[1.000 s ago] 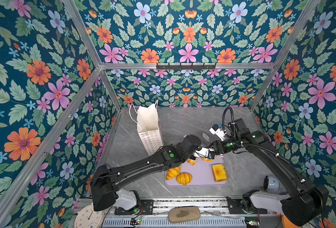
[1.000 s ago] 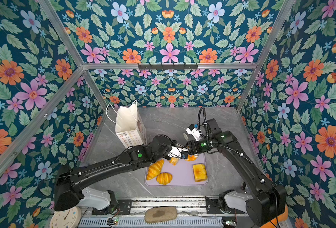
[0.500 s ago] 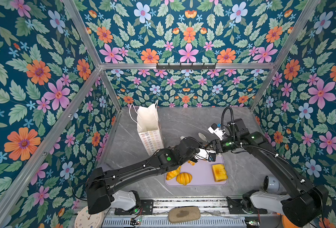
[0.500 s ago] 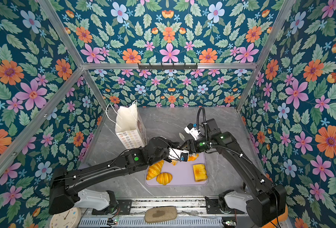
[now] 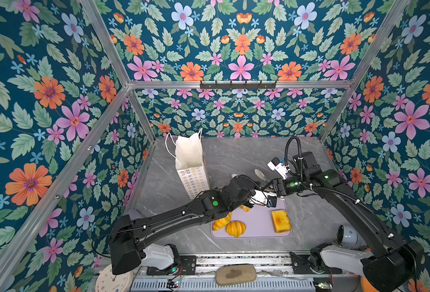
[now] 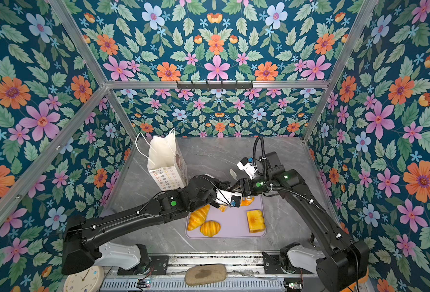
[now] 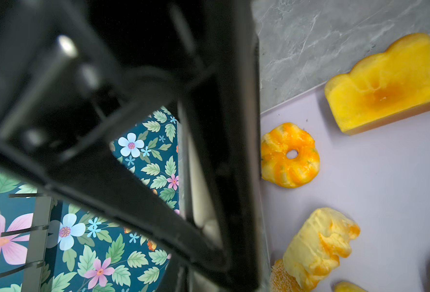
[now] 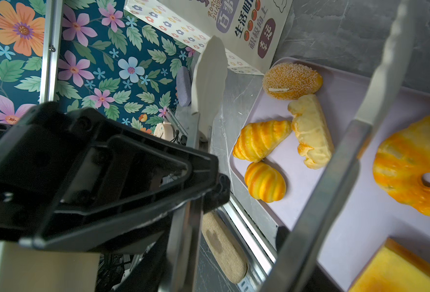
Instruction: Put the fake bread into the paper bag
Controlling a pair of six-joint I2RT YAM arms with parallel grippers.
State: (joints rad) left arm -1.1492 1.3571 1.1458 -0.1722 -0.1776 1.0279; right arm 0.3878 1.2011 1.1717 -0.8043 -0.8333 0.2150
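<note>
Currently the fake bread [image 8: 260, 140] is lying on a lavender tray [image 5: 256, 228] at the near middle of the grey tabletop [image 5: 234, 154]. All six pieces are sitting outside the paper bag [image 5: 191, 161], which is standing upright just far-left of the tray. The right tool [image 5: 274, 187] is grasping metal tongs [image 8: 340, 164], whose white tips are standing spread apart above the tray's far edge, close to the ring bun [image 8: 416, 172]. The left tool [image 5: 258, 191] is hanging just beside it; whether it is clenched I cannot tell.
</note>
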